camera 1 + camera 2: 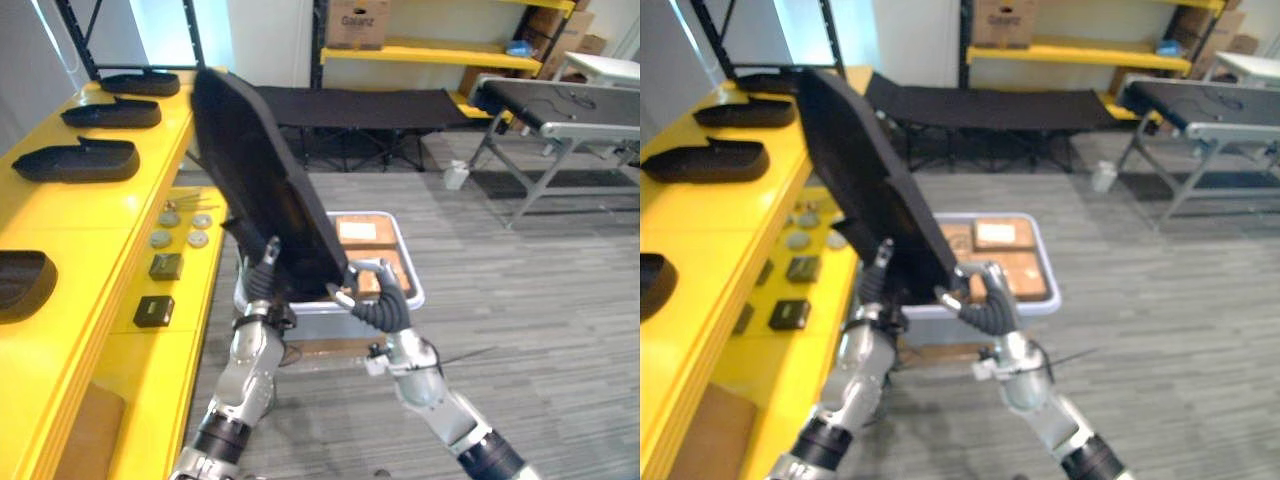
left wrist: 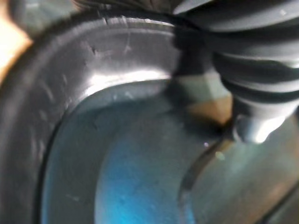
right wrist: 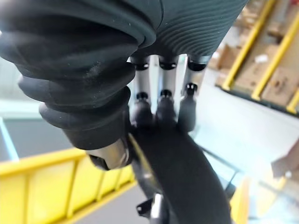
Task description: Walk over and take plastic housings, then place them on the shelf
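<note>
The left hand holds one black plastic housing [image 1: 260,180], tilted at centre frame in the left eye view. The left hand [image 1: 262,280] clamps its lower edge and the right hand [image 1: 375,298] opens at its lower right corner, above a grey bin [image 1: 408,262]. Other housings [image 1: 75,160] lie on the yellow shelf [image 1: 100,225] at left. In the left wrist view the thumb [image 2: 254,130] presses the housing's glossy inside. In the right wrist view fingers [image 3: 161,109] and thumb open at its rim.

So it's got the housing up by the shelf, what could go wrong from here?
1. The housing is held only at its lower edge by the left hand, standing tall and tilted; it may tip or slip.
2. The shelf already carries other housings; swinging in could knock one.
</note>
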Tool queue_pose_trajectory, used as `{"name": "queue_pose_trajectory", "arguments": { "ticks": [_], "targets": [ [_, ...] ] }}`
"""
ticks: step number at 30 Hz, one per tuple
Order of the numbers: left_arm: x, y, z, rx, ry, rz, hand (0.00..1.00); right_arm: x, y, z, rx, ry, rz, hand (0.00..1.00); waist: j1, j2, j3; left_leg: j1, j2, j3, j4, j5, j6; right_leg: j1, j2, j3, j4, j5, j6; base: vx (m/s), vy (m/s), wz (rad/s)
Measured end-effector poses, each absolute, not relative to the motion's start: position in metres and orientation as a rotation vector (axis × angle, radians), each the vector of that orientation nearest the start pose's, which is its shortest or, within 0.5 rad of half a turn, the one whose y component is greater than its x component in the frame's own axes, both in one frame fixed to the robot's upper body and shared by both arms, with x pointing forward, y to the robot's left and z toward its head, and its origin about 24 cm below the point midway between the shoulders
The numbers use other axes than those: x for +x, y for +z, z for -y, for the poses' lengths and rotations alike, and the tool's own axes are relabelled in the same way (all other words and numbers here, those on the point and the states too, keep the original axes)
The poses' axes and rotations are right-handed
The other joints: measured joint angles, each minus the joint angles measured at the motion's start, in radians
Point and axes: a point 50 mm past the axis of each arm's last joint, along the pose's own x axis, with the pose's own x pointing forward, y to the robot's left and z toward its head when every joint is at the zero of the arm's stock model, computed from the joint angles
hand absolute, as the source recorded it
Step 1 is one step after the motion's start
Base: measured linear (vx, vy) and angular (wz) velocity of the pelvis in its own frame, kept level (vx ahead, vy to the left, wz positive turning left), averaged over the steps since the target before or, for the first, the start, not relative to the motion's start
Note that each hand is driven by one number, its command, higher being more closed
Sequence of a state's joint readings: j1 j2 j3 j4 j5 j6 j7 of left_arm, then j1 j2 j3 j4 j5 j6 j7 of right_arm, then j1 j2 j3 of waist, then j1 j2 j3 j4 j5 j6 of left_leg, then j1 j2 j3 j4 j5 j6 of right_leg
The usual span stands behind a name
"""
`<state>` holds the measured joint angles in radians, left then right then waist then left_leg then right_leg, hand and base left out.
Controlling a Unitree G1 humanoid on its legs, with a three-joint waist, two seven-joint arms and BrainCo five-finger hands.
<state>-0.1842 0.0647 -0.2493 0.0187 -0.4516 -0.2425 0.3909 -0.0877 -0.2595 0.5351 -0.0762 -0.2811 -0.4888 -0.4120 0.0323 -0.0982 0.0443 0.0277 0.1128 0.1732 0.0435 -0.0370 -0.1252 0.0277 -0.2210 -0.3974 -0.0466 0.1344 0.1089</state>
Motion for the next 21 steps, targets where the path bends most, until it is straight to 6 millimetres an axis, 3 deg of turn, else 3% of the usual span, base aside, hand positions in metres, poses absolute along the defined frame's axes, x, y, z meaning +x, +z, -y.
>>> {"name": "queue_pose_trajectory", "arguments": {
  "ticks": [2,5,7,10,11,13,17,19,21],
  "targets": [
    [0.276,0.1,-0.115,-0.438,0.145,0.286,1.0,0.22,0.112,0.07,-0.197,0.272,0.705,0.0,-0.001,0.0,-0.002,0.014,0.0,0.001,-0.004,0.0,0.0,0.012,0.001,0.0,0.0,0.0,0.0,0.0,0.0,0.0],
    [0.275,0.104,-0.129,-0.344,0.278,0.337,1.0,0.228,0.146,0.094,-0.052,0.143,0.784,0.0,-0.003,-0.006,-0.006,0.019,-0.001,0.005,-0.006,0.0,0.0,0.012,0.001,0.005,0.0,0.0,0.0,-0.01,0.02,-0.05],
    [0.273,0.103,-0.147,-0.25,0.406,0.365,1.0,0.234,0.17,0.126,0.037,0.013,0.848,0.0,-0.011,-0.008,-0.008,0.025,-0.001,0.016,-0.006,0.0,0.0,0.012,0.001,0.014,0.0,0.0,0.001,-0.02,0.016,-0.1],
    [0.269,0.1,-0.166,-0.155,0.548,0.375,1.0,0.231,0.183,0.153,0.112,-0.091,0.89,0.0,-0.022,-0.008,-0.008,0.028,0.0,0.029,-0.007,0.0,0.0,0.008,0.001,0.023,0.0,0.002,0.004,-0.02,0.015,-0.1],
    [0.267,0.098,-0.177,-0.09,0.63,0.377,1.0,0.229,0.184,0.171,0.164,-0.156,0.893,0.0,-0.029,-0.007,-0.008,0.032,0.0,0.032,-0.01,0.0,0.0,0.008,0.001,0.027,0.0,0.002,0.005,-0.01,0.012,-0.07],
    [0.265,0.097,-0.181,-0.057,0.672,0.38,1.0,0.228,0.182,0.181,0.203,-0.196,0.88,0.0,-0.03,-0.007,-0.007,0.04,0.0,0.036,-0.015,0.0,0.0,0.008,0.002,0.035,0.0,0.002,0.005,0.0,0.013,-0.12],
    [0.252,0.084,-0.198,0.008,0.78,0.345,1.0,0.213,0.16,0.214,0.351,-0.367,0.824,0.0,-0.05,0.007,-0.015,0.044,-0.003,0.053,-0.027,0.0,0.0,0.003,0.002,0.046,-0.009,0.005,0.01,0.02,0.019,-0.08],
    [0.243,0.076,-0.205,0.039,0.832,0.319,1.0,0.201,0.134,0.235,0.4,-0.484,0.731,0.0,-0.06,0.017,-0.019,0.045,-0.002,0.054,-0.035,0.0,0.0,0.002,0.005,0.047,-0.016,0.006,0.011,0.03,0.008,-0.02],
    [0.236,0.071,-0.211,0.055,0.872,0.303,1.0,0.195,0.106,0.243,0.402,-0.547,0.616,0.0,-0.074,0.026,-0.016,0.045,-0.002,0.055,-0.037,0.0,0.0,0.002,0.006,0.049,-0.018,0.006,0.011,0.03,0.011,-0.02]
  ]
}}
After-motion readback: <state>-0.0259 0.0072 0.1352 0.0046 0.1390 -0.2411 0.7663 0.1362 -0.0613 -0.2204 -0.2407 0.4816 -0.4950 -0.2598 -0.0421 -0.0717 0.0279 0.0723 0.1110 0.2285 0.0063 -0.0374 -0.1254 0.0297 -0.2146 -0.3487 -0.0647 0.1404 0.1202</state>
